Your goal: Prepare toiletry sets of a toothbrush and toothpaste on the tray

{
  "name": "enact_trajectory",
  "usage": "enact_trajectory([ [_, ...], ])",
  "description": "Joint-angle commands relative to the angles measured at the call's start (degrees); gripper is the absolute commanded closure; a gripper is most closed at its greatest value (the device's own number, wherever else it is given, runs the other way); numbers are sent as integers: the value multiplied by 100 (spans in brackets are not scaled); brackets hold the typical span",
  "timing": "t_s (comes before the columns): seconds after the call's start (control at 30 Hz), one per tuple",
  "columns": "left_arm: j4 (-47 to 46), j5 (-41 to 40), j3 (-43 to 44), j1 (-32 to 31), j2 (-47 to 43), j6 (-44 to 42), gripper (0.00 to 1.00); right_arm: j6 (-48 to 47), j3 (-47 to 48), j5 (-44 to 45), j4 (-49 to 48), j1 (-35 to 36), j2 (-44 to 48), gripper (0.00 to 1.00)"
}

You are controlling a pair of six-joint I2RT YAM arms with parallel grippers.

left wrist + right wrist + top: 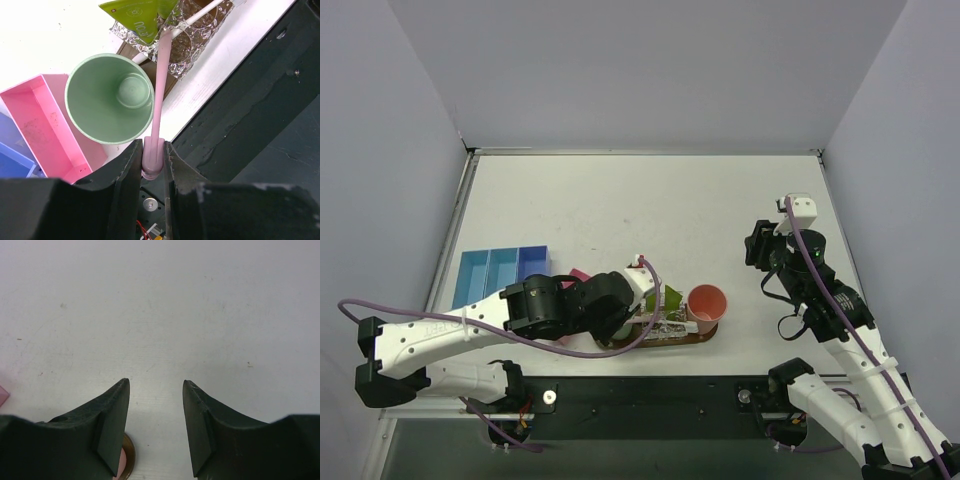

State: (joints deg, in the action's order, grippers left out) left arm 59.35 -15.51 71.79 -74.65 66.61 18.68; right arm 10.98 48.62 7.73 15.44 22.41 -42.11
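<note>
Left claw (152, 156) clamped on toothbrush (161, 75) handle end; long axis runs straight ahead, beside green cup (110, 97) rim, toward tray (706, 338). Right claw (156, 405) apart, empty, well off.

Left end effector (152, 145): black, scuffed fingers
Right end effector (155, 382): black, tapered fingers
Arms (425, 335): white shells, bulky black joints
Cables (878, 375): purple, one running back from each end effector
Screw (148, 204): silver, behind left end effector
</note>
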Motion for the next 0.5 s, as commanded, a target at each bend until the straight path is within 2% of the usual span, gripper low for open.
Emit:
enact_trajectory([
  [0.0,-231,-128,19,-23,19,48,100,-35,-28,97,-182,-44,1,58],
  [0.47,-301,-426,-60,-208,124,171,100,-52,-72,106,-191,-70,27,58],
])
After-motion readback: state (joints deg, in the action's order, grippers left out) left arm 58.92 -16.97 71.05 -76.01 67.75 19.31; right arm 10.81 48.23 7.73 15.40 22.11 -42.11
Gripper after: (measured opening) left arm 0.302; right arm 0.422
